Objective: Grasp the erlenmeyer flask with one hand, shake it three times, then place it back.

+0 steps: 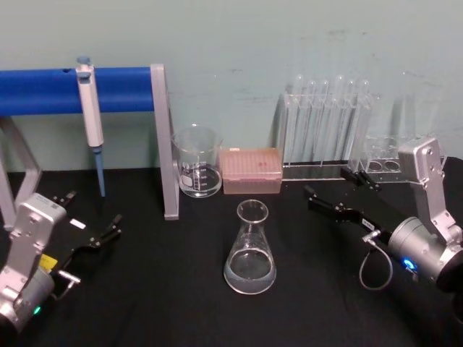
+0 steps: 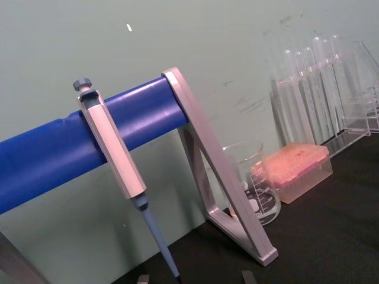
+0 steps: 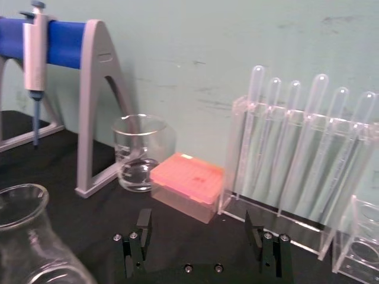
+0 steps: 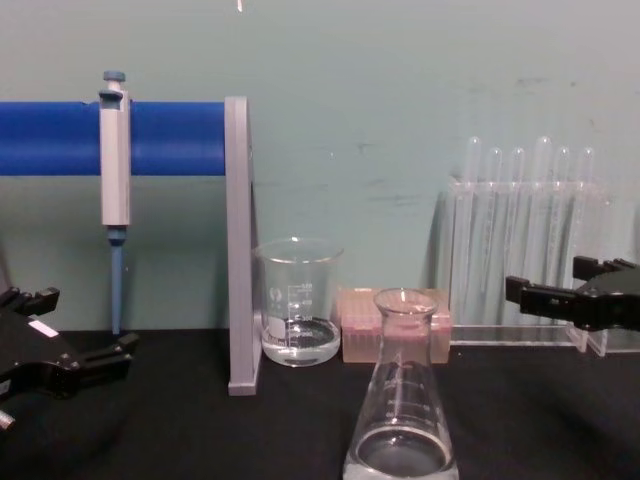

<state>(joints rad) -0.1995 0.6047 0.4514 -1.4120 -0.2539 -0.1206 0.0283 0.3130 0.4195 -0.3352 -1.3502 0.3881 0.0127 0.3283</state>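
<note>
Glass, the flask (image 1: 250,251) stood upright on the black table (image 1: 159,289), in front of the pink tip box (image 1: 250,170) and the beaker (image 1: 197,161), with a little clear liquid in its base. To its right the right gripper (image 1: 341,192) hung wide open, holding nothing, well apart from the flask. At the table's left the left gripper (image 1: 88,221) sat open and empty.

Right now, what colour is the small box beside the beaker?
Pink box, clearest in the right wrist view.
</note>
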